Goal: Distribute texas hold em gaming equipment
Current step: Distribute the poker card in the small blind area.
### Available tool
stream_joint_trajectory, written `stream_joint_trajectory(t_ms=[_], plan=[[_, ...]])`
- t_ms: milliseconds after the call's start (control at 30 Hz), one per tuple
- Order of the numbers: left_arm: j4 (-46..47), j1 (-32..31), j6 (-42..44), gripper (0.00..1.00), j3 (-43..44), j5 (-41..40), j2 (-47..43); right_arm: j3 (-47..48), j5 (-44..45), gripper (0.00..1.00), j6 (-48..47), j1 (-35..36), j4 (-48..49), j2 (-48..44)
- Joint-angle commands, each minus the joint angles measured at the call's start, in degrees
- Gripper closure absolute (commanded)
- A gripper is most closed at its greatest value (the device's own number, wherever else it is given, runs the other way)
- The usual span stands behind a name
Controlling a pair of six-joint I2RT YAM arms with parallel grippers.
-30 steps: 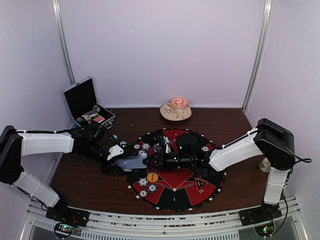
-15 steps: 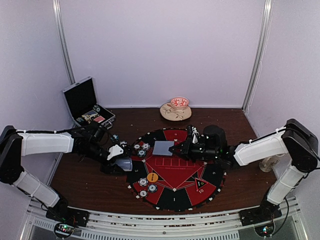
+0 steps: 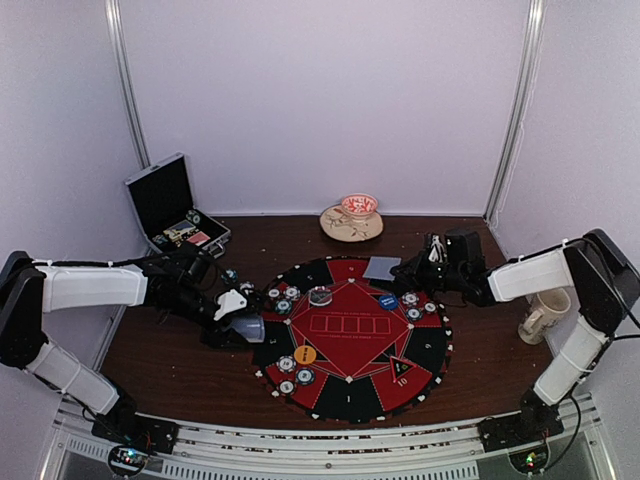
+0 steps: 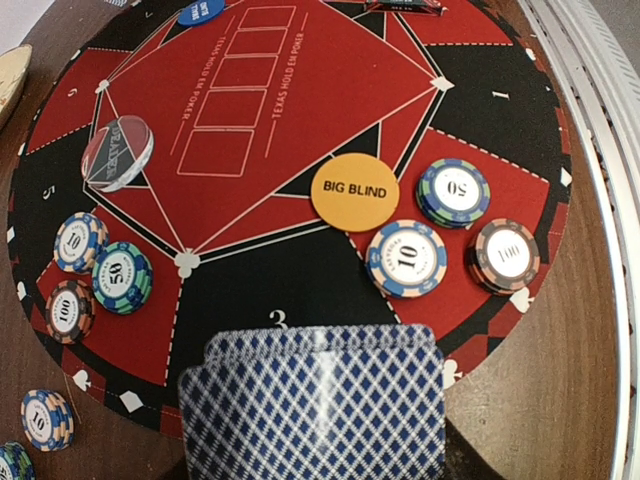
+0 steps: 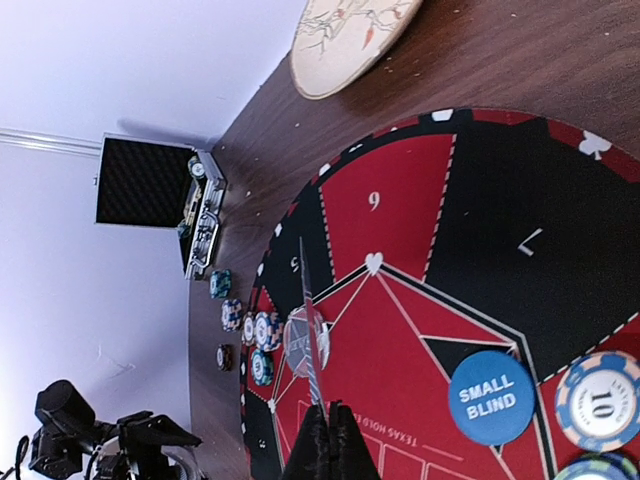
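Beyond the left fingers (image 3: 238, 315), clenched on a deck of blue-lattice-backed playing cards (image 4: 320, 410), stand three striped chip stacks (image 4: 405, 258); right fingers (image 5: 325, 440) pinch one card (image 5: 310, 330).

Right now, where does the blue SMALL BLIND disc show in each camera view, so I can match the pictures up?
Top external: the SMALL BLIND disc lies right of centre on the mat.
Left wrist: at the top edge, partly cut off.
Right wrist: lower right, beside a 10 chip.
Shared landmark: the clear dealer puck, on the mat in all three views.
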Motion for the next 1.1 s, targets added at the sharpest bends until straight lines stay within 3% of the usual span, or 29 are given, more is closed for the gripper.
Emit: stream_joint_trajectory(t_ms=[0,467,1067], plan=[[1.3,0.3,0.8,0.47,-0.6,1.3,-0.4,3.8,-4.2,1.0,-1.2,-2.9,-1.0,5.2],[1.3,0.3,1.0,0.48,-0.7,1.4,-0.1,10.6,-7.6,1.0,-4.8,-8.4,-5.6,14.7],[1.3,0.3,1.1,0.48,-0.7,1.4,-0.2,14.4,-8.1,1.0,-5.9,-11.1,-7.5,18.9]])
